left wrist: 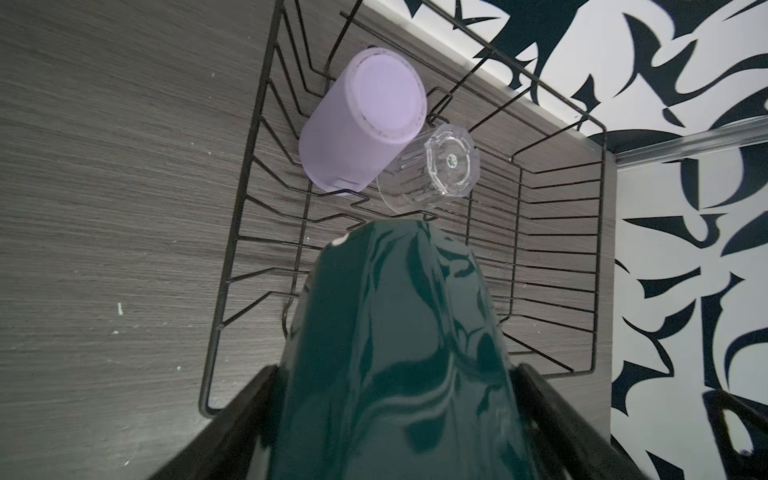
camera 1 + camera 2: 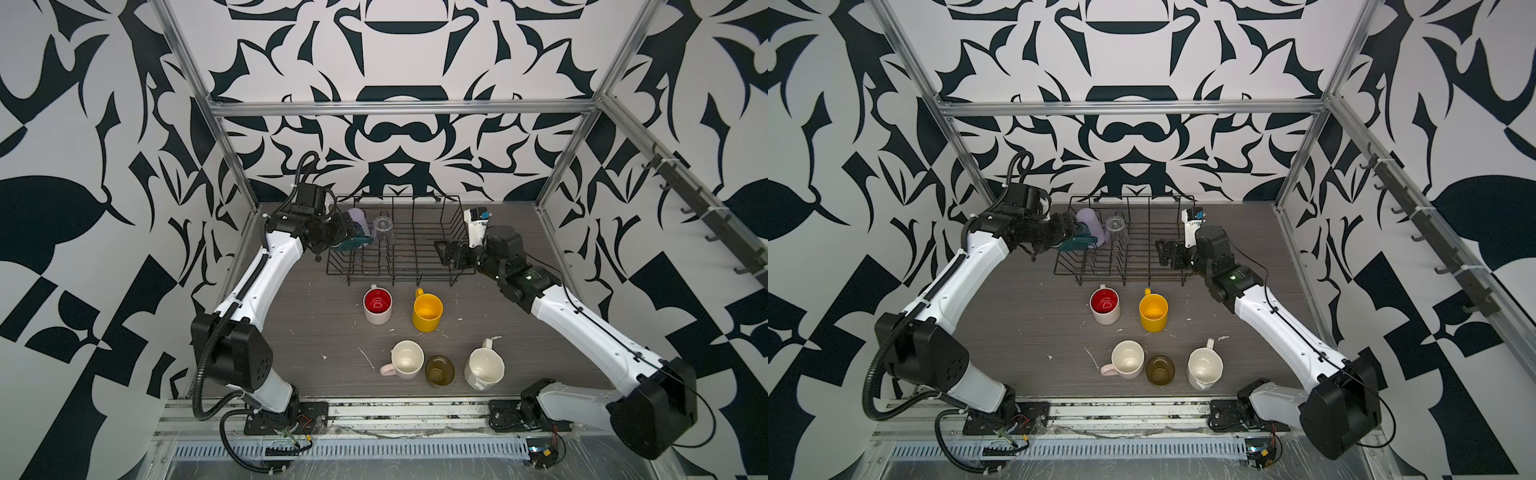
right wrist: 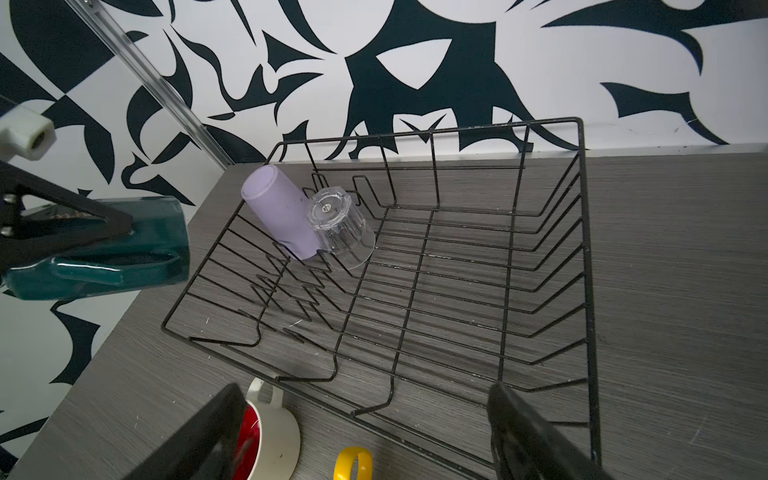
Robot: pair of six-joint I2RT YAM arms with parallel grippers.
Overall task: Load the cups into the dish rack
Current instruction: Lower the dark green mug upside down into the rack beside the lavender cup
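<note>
The grey wood-grain table top [image 2: 316, 320] spreads beneath the left gripper [image 2: 352, 240] and the right gripper [image 2: 446, 252]. On the side nearer the camera than either it is flecked with white chips [image 2: 323, 356] and a pale scratch [image 2: 366, 360]. Beyond both grippers stands a back wall [image 2: 399, 145] printed with bold black shapes on white, and the same print covers the side walls [image 2: 83, 208] outward of each. Silver metal bars [image 2: 399, 109] frame the booth, one crossing high behind the grippers. Outward of the right gripper, a row of dark hooks [image 2: 711, 237] runs along the wall. At the table's near edge lie scuffed metal rails [image 2: 407, 409] and a slotted strip [image 2: 353, 451]. The light is even and the shadows are soft.
</note>
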